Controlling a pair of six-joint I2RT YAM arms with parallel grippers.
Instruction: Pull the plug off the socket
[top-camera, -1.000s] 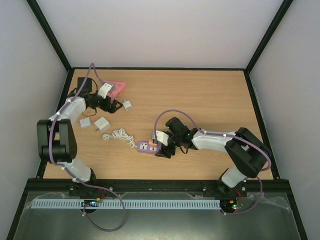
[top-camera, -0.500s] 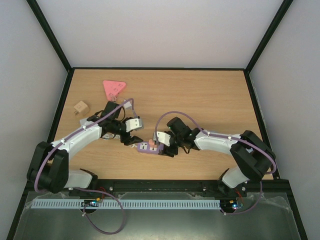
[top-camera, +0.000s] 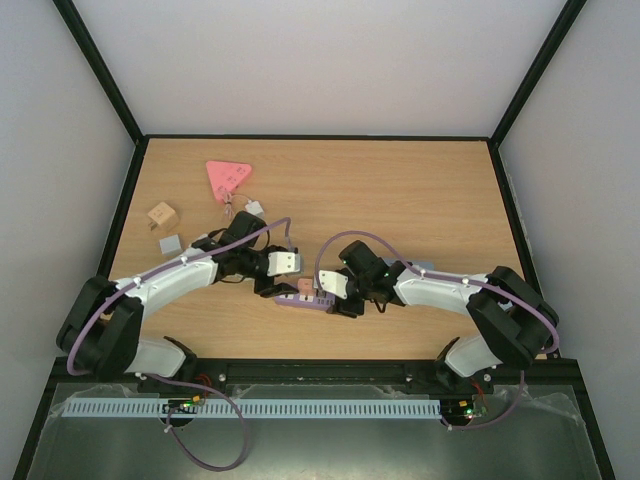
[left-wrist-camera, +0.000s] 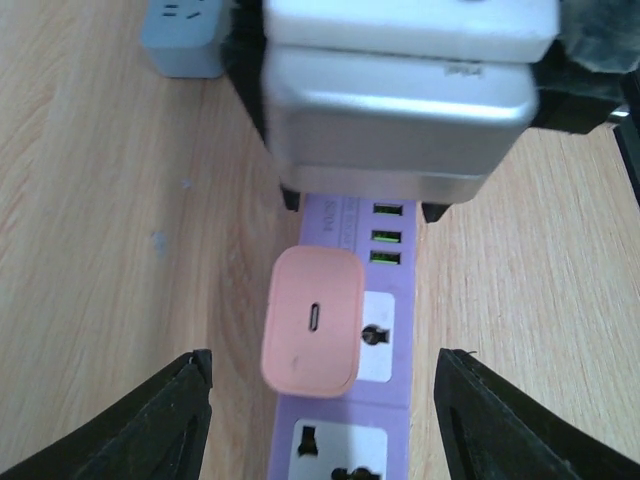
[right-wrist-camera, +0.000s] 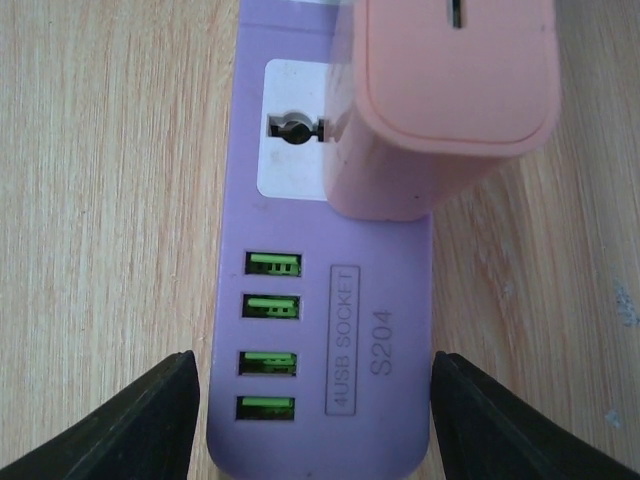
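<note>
Straddling the socket strip (right-wrist-camera: 335, 300), left gripper (left-wrist-camera: 325, 395) and right gripper (right-wrist-camera: 312, 420) show jaws released. The pink plug (left-wrist-camera: 312, 320) sits plugged in.

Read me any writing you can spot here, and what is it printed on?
"4USB SOCKET": framed label on the purple power strip, beside its green USB ports.
"S204": on the same strip, next to that label.
Small mark on the grey block, left wrist view: too blurred to read.
Marks on the pink triangle: too small to read.
</note>
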